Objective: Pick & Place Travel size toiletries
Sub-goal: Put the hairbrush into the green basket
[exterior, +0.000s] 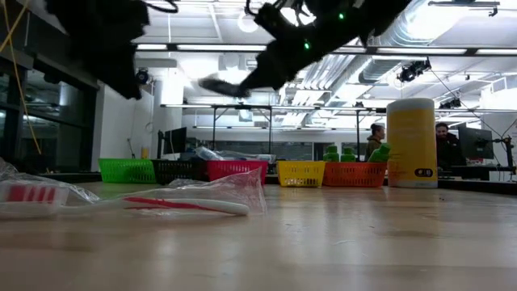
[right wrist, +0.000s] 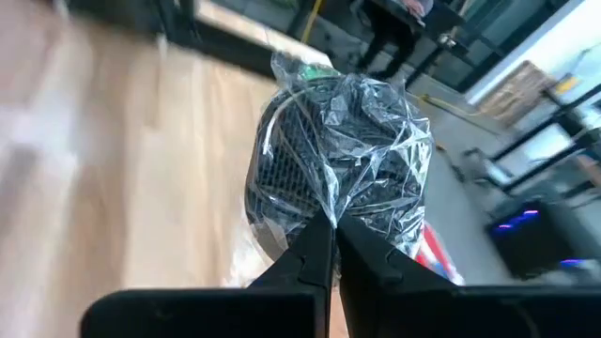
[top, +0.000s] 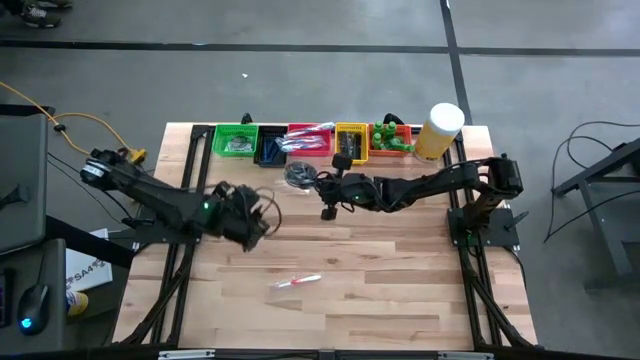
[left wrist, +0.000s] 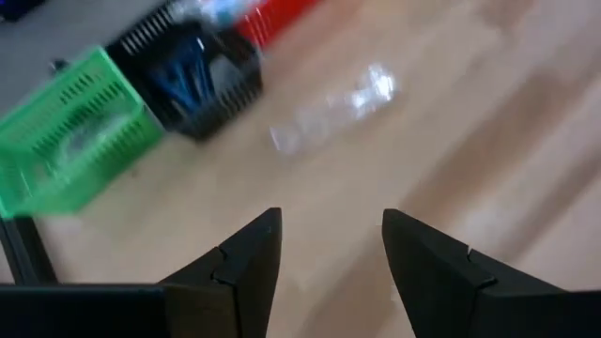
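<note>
A dark round disc in crinkled clear wrap point(right wrist: 331, 155) hangs in front of my right gripper point(right wrist: 331, 235), which is shut on the wrap. In the high view the disc point(top: 298, 175) is in the air just before the row of bins, with my right gripper point(top: 320, 185) to its right. My left gripper point(left wrist: 329, 244) is open with nothing between its fingers, above the table's left half point(top: 258, 222). A toothbrush in clear wrap point(top: 295, 283) lies flat on the table nearer the front edge, also visible in the low view point(exterior: 186, 204). My right gripper pinches a gathered bit of the clear wrap point(right wrist: 329, 211) between its two fingertips, at the disc's near edge. The fingers reach in from the table's right, slanting a little downward. The wrapped disc stands out beyond the fingertips, lifted clear of the table point(exterior: 220, 84).
Green point(top: 236, 140), black point(top: 270, 148), red point(top: 310, 138), yellow point(top: 350, 140) and orange point(top: 395, 142) bins line the far edge, the orange one holding green bottles. A pale-yellow cylinder point(top: 440, 130) stands at the far right. Bare wood lies around the toothbrush.
</note>
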Tool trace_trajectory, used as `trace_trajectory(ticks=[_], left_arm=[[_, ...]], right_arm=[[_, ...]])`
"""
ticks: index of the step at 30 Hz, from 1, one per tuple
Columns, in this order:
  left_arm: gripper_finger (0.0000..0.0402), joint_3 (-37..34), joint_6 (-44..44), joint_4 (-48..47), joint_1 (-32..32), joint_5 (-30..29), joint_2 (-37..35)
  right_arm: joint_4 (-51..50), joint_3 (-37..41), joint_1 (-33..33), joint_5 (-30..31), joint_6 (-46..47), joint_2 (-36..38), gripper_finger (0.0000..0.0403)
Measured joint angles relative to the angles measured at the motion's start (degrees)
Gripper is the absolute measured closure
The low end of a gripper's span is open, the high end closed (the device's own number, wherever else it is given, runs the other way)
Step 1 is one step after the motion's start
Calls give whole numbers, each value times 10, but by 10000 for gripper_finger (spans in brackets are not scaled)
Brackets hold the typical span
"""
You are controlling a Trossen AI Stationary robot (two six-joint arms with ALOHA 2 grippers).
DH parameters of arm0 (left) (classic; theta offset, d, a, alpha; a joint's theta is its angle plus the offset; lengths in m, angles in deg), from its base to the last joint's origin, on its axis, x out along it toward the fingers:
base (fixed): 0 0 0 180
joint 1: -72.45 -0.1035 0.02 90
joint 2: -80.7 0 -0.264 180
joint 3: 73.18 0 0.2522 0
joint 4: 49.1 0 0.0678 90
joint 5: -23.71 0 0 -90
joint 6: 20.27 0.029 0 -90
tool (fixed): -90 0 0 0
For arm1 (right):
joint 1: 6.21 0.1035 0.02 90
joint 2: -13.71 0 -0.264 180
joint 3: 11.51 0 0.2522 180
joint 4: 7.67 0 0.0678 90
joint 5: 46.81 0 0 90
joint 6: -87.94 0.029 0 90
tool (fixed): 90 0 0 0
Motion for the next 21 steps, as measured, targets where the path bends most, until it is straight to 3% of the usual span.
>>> trace_trajectory(ticks=[6,9,13,17,21], left_arm=[[217,0,164,132,-109,14,-40],[217,1,232,198,-154,59,-45],[213,1,281,258,-206,133,-46],[176,1,315,327,-244,226,-46],[126,1,330,364,-264,266,-46]], right_arm=[[13,34,12,72,-86,-2,400],[49,47,25,137,-148,-2,400],[71,52,49,170,-232,-3,400],[91,52,68,177,-255,-3,400],[100,52,78,193,-265,-2,400]])
